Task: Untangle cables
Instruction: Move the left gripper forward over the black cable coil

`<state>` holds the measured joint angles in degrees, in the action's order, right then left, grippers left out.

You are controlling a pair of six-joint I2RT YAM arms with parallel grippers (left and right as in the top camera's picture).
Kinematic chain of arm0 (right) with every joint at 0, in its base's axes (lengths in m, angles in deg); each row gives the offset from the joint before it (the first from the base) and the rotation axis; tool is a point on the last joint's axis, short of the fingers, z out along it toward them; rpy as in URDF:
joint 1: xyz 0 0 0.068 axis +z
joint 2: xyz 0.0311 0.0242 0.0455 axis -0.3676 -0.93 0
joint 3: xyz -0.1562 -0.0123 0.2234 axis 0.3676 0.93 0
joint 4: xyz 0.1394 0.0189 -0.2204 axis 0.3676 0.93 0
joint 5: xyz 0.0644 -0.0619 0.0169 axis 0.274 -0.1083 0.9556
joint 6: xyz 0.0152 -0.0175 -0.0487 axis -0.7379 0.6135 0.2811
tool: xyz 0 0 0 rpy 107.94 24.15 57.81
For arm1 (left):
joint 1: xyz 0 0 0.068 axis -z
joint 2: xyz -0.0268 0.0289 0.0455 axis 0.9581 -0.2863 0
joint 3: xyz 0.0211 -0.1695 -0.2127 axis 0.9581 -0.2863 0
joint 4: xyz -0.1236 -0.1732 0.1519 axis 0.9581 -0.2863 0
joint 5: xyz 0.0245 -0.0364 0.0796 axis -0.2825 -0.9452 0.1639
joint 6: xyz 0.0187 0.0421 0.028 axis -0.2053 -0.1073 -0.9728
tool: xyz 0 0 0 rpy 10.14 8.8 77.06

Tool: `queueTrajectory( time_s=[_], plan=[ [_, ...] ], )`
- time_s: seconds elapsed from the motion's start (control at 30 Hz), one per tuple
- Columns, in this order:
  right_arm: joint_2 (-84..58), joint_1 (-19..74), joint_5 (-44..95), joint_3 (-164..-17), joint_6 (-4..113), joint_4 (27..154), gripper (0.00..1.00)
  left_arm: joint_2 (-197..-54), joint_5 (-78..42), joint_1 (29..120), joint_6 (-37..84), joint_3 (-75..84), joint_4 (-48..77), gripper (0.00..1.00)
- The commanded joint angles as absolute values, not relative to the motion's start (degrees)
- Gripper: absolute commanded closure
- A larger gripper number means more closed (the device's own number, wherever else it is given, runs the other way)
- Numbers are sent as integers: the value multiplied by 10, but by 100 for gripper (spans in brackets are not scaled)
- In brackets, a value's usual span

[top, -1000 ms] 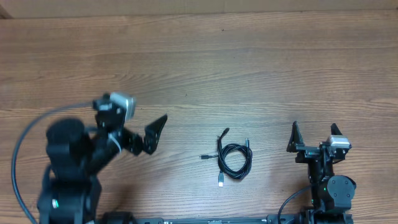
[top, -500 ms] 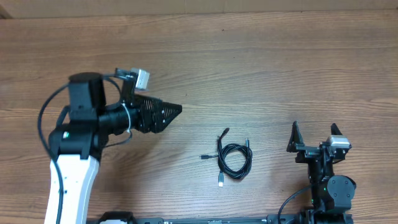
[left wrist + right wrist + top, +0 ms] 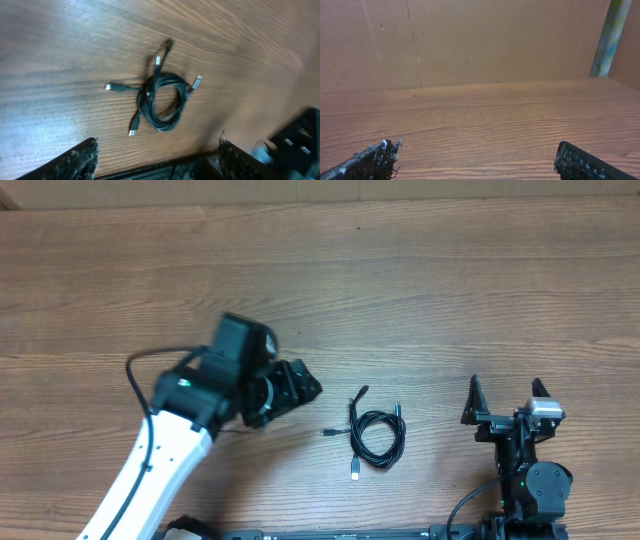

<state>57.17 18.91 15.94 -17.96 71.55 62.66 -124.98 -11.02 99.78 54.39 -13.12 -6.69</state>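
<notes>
Since the earlier frame, the left gripper (image 3: 300, 385) has swung in near the cables (image 3: 375, 435), a small coiled bundle on the table (image 3: 400, 280) left of the right gripper (image 3: 505, 402). Both grippers stand wide, empty. Cords are likely light and limp: take a protruding plug end (image 3: 111, 87).

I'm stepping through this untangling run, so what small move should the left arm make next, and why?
Probably move the left gripper toward the cables and lower it over the coil. It is open, the cables lie untouched between both grippers and show centred in the left wrist view. The right gripper, also open, sits farther away.
</notes>
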Motion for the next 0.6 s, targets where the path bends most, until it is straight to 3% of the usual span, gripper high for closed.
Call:
queueTrajectory(
  time_s=[0.0, 0.23, 0.57],
  plan=[
    [576, 185, 160, -173, 718, 623, 0, -1264, 20, 1062, 682, -122, -68, 20],
    [576, 185, 160, -173, 718, 623, 0, -1335, 102, 1158, 807, -122, -53, 13],
    [576, 185, 160, -173, 718, 623, 0, -1491, 16, 1196, 815, -122, 60, 20]
  ],
)
